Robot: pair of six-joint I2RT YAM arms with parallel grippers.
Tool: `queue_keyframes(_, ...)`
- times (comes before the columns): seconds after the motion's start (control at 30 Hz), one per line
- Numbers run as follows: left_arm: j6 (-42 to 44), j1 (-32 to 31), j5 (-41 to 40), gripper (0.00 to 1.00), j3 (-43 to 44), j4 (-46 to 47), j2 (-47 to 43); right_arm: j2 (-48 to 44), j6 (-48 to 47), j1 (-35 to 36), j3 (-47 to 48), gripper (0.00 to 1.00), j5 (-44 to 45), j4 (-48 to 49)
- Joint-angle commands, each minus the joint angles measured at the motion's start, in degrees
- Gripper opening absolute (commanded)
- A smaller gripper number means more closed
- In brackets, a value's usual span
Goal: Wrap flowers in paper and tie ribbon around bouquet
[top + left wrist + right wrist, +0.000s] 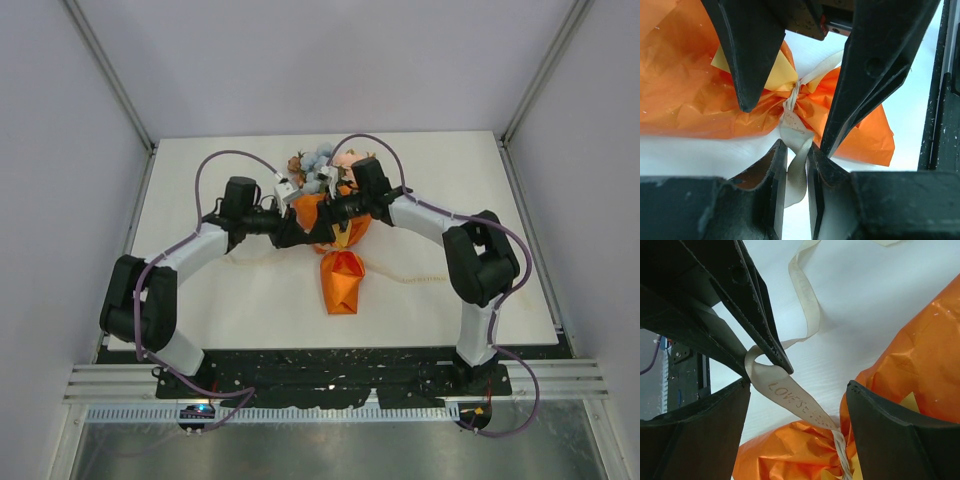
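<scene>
Left pincer [796, 146] stands narrow around the limp, slick ribbon [795, 182] just beside the bouquet's [342, 280] cinched waist, grip uncertain, right pincer [799, 384] released astride it; probably best retaken close to that waist.

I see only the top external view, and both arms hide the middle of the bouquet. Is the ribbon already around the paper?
Observer: Yes. The left wrist view shows the ribbon wound tightly around the pinched neck of the orange paper.
Operator: Which gripper is narrowed around the ribbon?
Observer: The left gripper. One strand runs between its fingers, which are partly open around it.
Operator: And the right gripper?
Observer: The right gripper is wide open and holds nothing. Its fingers stand on either side of the tied neck.
</scene>
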Motion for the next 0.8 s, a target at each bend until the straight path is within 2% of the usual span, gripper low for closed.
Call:
queue_keyframes(0.0,2.3,0.0,2.8,0.26,0.4,2.0,-0.7,0.6,-0.8,0.3,2.6,0.81,-2.2,2.3)
queue_keyframes(0.07,2.8,0.0,3.0,0.27,0.5,1.7,-0.5,0.7,-1.4,0.3,2.7,0.67,-2.5,2.3)
queue_keyframes(0.1,3.4,0.0,2.9,0.29,0.7,1.2,-0.3,0.7,-1.4,0.3,2.5,0.53,-2.4,2.3)
queue_keyframes(0.13,3.8,0.0,2.8,0.31,1.1,0.4,-0.1,0.7,-1.9,0.3,2.4,0.46,-2.4,2.1)
queue_keyframes(0.17,4.2,0.0,2.6,0.34,1.4,-0.7,0.0,0.4,-2.8,0.3,2.3,0.31,-2.3,1.7)
queue_keyframes(0.2,4.4,0.1,2.4,0.36,1.5,-0.9,0.2,0.2,-3.3,0.2,2.0,0.24,-2.2,1.4)
queue_keyframes(0.23,4.6,0.2,1.8,0.38,1.7,-1.9,0.2,-0.2,-3.9,0.2,1.9,0.12,-2.0,1.4)
queue_keyframes(0.27,4.6,0.3,1.5,0.40,1.8,-2.6,0.1,-0.5,-4.0,0.1,1.3,0.06,-1.7,1.3)
queue_keyframes(0.57,-4.3,3.1,-0.6,0.55,-0.3,-1.2,1.4,-3.2,-4.5,-1.5,-0.7,0.04,-1.8,1.3)
queue_keyframes(0.77,-12.4,2.8,-6.7,0.66,-3.2,7.4,3.9,-4.8,-2.9,-2.2,-3.0,0.05,-2.7,4.0)
